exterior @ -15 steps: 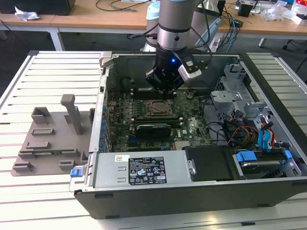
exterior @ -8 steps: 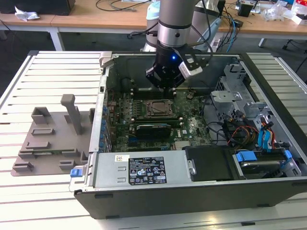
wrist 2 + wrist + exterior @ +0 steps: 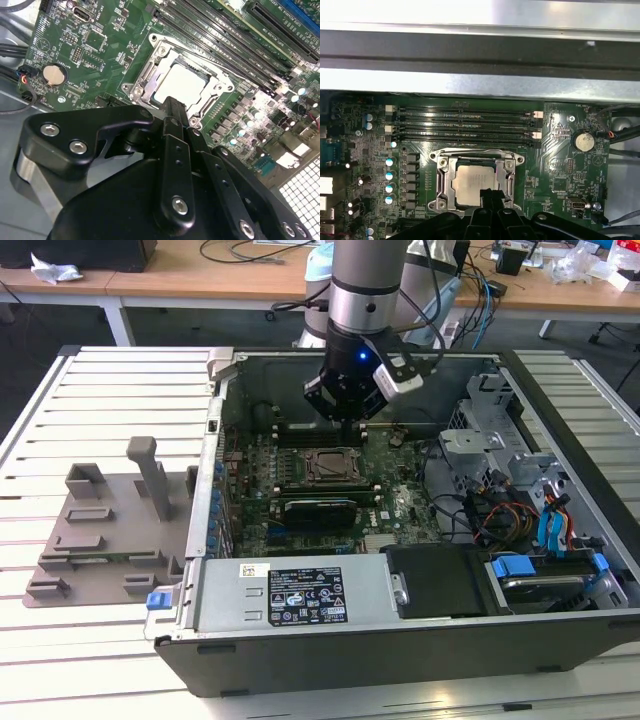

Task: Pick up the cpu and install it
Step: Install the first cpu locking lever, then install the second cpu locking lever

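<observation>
1. In the exterior view, the arm hangs down from above into the open computer case (image 3: 560, 480), wrist near vertical, with the gripper (image 3: 347, 418) poised just above the motherboard (image 3: 400, 502). The socket frame (image 3: 328, 468) lies directly below it. A grey plastic tray (image 3: 105, 530) sits on the slatted table (image 3: 60, 420) to the exterior view's left, well apart from the work.

2. In the second wrist view, the cpu (image 3: 182, 82) lies flat inside the metal socket frame (image 3: 150, 75), its pale top showing. The gripper (image 3: 172, 107) has its fingers pressed together into one narrow black blade, holding nothing, the tip just above the chip's near edge. Whether it touches the chip I cannot tell.

3. In the first wrist view, the cpu (image 3: 475, 184) looks square to the socket frame (image 3: 442, 175), with even margins on the sides that show. The gripper (image 3: 488, 194) overlaps its near edge. To finish well, I judge the chip must sit level with no corner raised, and any push should be light and straight down, since sideways force could shift it on the contacts.
</observation>
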